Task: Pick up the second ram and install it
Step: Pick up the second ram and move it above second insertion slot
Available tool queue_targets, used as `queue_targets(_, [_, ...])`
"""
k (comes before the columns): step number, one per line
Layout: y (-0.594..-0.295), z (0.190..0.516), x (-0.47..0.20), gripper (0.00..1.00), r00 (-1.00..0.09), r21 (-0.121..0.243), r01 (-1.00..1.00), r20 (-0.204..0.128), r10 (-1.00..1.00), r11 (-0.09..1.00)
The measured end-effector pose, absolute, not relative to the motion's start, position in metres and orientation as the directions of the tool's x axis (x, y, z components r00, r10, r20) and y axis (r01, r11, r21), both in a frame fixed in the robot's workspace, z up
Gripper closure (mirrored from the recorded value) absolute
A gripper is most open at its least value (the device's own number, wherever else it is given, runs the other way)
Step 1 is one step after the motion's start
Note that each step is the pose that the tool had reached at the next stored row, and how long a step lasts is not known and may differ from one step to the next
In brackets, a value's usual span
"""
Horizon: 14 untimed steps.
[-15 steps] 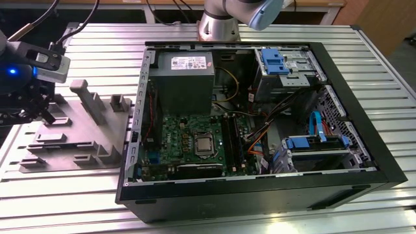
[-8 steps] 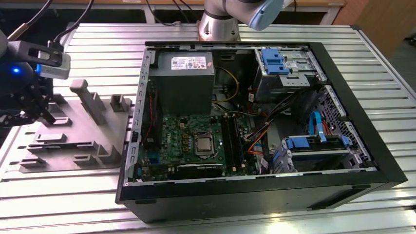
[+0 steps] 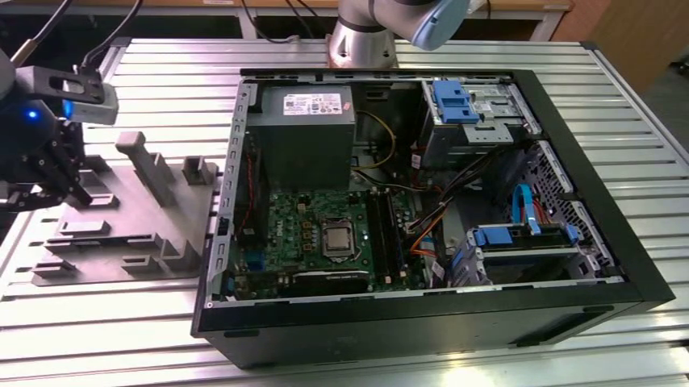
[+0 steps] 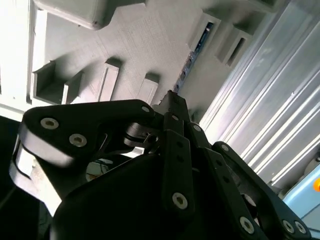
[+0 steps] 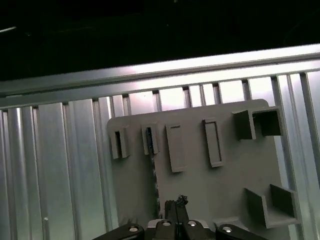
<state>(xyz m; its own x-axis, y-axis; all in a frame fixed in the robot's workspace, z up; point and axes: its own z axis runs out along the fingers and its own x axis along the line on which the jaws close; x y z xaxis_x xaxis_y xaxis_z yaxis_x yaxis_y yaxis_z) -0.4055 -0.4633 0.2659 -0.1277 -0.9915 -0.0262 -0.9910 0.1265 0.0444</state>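
1. Jaws: drawn together, no gap showing at the tips of the gripper (image 4: 172,97). I see no board between them, and I can't tell if the very end of one is nipped.
2. The second ram (image 4: 192,58) stands on edge in a slot of the grey fixture plate (image 5: 200,190), on the slatted table (image 5: 65,165). The tips sit right at its near end. In the first wrist view the strip runs just beside the tips' centre line, not squarely on it.
3. In the exterior view the gripper hangs low over the fixture, well apart from the open PC case (image 3: 431,310) and the black slot rails (image 3: 386,234) on the motherboard (image 3: 312,218). My read: pick phase, nothing lifted.
4. Risks, my judgement:
   - Closed tips over a thin edge: any downward travel lands on the board or its chips rather than straddling it.
   - A hold at one end only: the long strip levers, cocks in the fixture slot and binds.
   - The sideways offset: one finger touches first and shoves the board against the slot wall.
   - A thin flat part with little pad area: it slips or rotates in the grip, so it is skewed for the rails.
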Motion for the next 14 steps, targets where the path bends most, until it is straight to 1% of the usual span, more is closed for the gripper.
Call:
queue_targets(5, [-0.4633,0.2648,-0.4055,0.90,-0.037,0.044,-0.998,-0.025,-0.999,0.036])
queue_targets(8, [-0.4633,0.2643,-0.4056,0.90,0.006,0.044,-0.999,-0.019,-1.000,-0.007])
queue_targets(14, [-0.4634,0.2625,-0.4058,0.90,0.004,0.044,-0.999,-0.009,-1.000,-0.004])
